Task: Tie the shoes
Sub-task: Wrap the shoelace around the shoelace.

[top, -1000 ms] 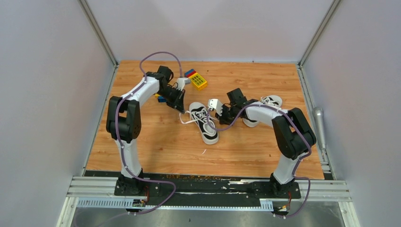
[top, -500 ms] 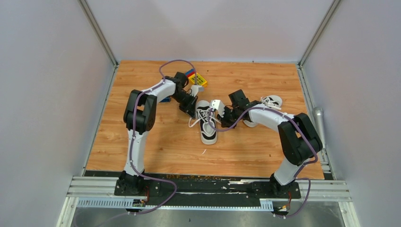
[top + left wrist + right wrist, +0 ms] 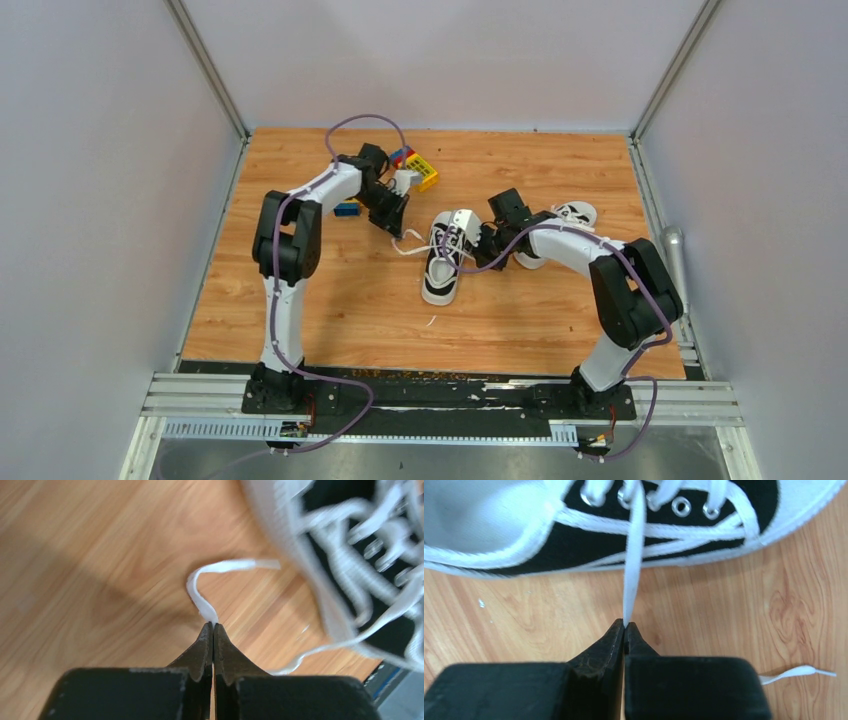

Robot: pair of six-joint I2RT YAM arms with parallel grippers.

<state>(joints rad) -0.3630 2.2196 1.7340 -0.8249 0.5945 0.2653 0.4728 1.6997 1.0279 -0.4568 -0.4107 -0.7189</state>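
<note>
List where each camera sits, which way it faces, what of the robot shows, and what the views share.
Top external: above and behind the bases, looking down on the table; both arms show whole, left gripper and right gripper flanking the near sneaker.
Left wrist: on the left arm, looking down past its shut jaws at the pinched left lace.
Right wrist: on the right arm, looking down past its shut jaws at the pinched right lace.
Shared: that sneaker appears in all three.
</note>
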